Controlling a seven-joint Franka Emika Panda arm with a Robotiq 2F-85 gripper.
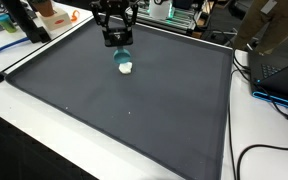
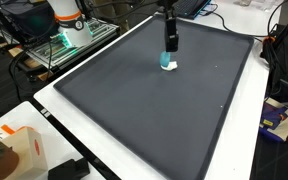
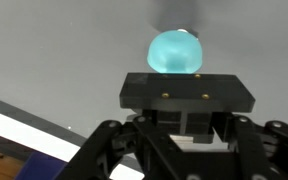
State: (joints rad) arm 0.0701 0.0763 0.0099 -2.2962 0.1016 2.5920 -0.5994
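- Dark mat covers a white table.
- Gripper holds up a teal scoop, which has a roundish bowl and a long axis along its handle.
- Jaw gap: cannot tell.

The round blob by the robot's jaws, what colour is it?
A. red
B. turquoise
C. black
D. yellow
B: in the wrist view the round blob shows a pale, shiny turquoise, and it stands out against the dark grey mat beneath it.

Both exterior views overlook the mat; wrist view hugs the gripper.
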